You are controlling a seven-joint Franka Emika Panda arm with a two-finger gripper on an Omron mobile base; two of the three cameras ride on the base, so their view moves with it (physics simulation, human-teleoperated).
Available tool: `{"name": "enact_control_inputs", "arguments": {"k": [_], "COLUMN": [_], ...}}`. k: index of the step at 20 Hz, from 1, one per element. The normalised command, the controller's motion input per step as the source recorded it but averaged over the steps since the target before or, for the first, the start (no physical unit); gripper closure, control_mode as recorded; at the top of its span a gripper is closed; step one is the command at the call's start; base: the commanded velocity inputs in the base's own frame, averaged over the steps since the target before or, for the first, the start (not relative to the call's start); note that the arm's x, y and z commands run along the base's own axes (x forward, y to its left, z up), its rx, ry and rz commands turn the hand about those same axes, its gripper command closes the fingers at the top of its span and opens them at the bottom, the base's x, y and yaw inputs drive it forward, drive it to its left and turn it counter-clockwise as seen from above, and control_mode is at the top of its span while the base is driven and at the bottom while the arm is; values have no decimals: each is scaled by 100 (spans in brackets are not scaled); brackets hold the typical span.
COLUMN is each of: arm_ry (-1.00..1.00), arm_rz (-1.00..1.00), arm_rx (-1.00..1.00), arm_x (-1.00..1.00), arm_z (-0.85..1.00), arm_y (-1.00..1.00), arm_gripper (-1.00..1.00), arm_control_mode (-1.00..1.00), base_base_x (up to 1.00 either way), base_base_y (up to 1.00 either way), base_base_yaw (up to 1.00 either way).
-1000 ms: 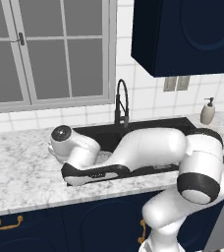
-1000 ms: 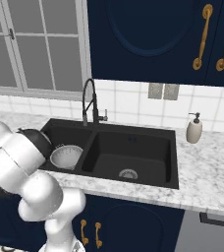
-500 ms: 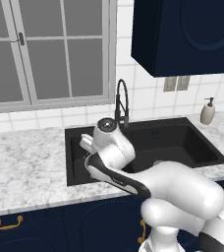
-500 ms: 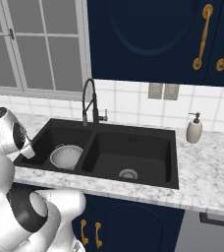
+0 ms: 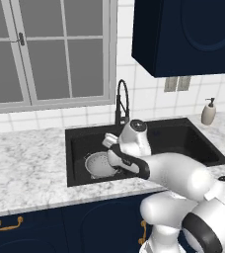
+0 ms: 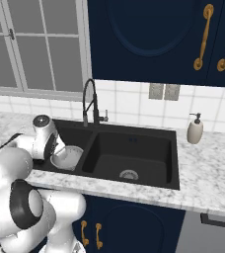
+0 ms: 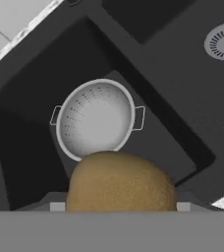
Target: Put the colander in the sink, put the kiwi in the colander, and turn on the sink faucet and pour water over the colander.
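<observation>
The silver-grey colander (image 7: pixel 95 118) stands upright in the left basin of the black sink (image 5: pixel 183 136), and it looks empty inside. My gripper (image 7: pixel 120 207) hangs above the basin, just off the colander's rim, shut on the brown kiwi (image 7: pixel 120 183). The fruit fills the gap between the fingertips. From the base cameras the colander (image 5: pixel 100 164) (image 6: pixel 67 156) sits beside my wrist, which hides the kiwi. The black gooseneck sink faucet (image 5: pixel 120 101) (image 6: pixel 90 101) rises behind the divider between the basins. No water runs from it.
A beige soap dispenser (image 5: pixel 208 112) (image 6: pixel 195 129) stands on the marble counter right of the sink (image 6: pixel 134 153). The right basin has a round silver drain (image 7: pixel 223 42). A window is behind the counter, with dark blue cabinets overhead.
The arm has swung right from over the counter left of the sink to above the left basin and colander. The colander has stayed in place.
</observation>
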Motion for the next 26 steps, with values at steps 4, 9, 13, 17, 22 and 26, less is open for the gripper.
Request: {"name": "enact_control_inputs", "arguments": {"k": [4, 9, 13, 17, 22, 26], "arm_ry": [25, 23, 10, 4, 1, 0], "arm_rz": [1, 0, 0, 0, 0, 0], "arm_rx": [-10, -22, -17, -5, -1, 0], "arm_x": [86, 56, 16, 0, 0, 0], "arm_z": [0, 0, -23, -57, -63, -61], "arm_y": [8, 41, 34, 0, 0, -8], "arm_gripper": [100, 100, 100, 100, 100, 100], "arm_control_mode": [-100, -100, -100, -100, -100, -100], "base_base_x": [0, 0, 0, 0, 0, 0], "base_base_y": [0, 0, 0, 0, 0, 0], "base_base_yaw": [0, 0, 0, 0, 0, 0]}}
